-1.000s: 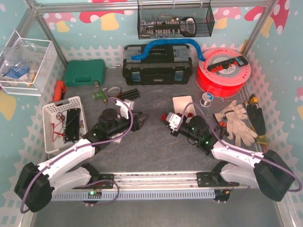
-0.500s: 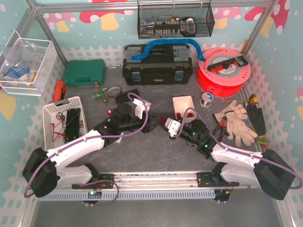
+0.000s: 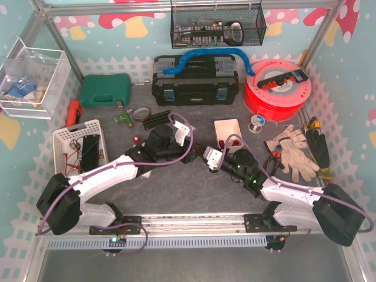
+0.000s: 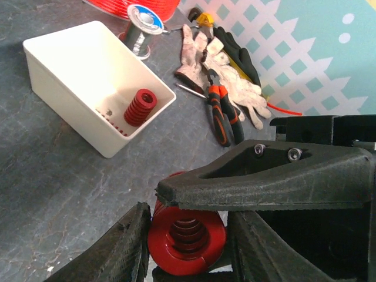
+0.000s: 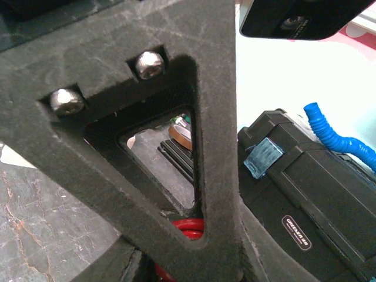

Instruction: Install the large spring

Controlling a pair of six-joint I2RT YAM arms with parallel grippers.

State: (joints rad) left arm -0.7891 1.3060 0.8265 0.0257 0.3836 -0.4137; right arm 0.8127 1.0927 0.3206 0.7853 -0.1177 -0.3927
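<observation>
Reading this as a handover step, with the install itself not yet started; the large red spring (image 4: 187, 234) is above mid-table between the two arms, near the white bin (image 4: 70, 56) but outside it; it's lifted, not resting on the table (image 4: 53, 188).

Left gripper (image 4: 189, 218): its fingers are spread to about the coil's width, one on each side; the near finger (image 4: 126, 247) touches the coil; the far side shows a thin dark sliver, so I cannot tell whether it's actually clamped.

Right gripper (image 3: 204, 155): one finger (image 4: 264, 176) lies across the top of the spring in the left wrist view; the right wrist view shows red coil at that finger's tip; the mating finger is hidden; my read is that it's pinching the spring.

Note the second red spring (image 4: 139, 107) leaning in the bin's corner; it looks slimmer; don't confuse it with the target.

What the next move calls for, as I judge it:
- pick one owner for the spring; get that grip firm on the coil before you let the other gripper go;
- grip square across the coil; it's round and springy, so an off-centre pinch could squirt it out;
- open the releasing side slowly and back it straight off, because the fingers are overlapping;
- find the seat first; I can't identify any mount for the spring in these views, so don't travel until you have it in frame.
</observation>
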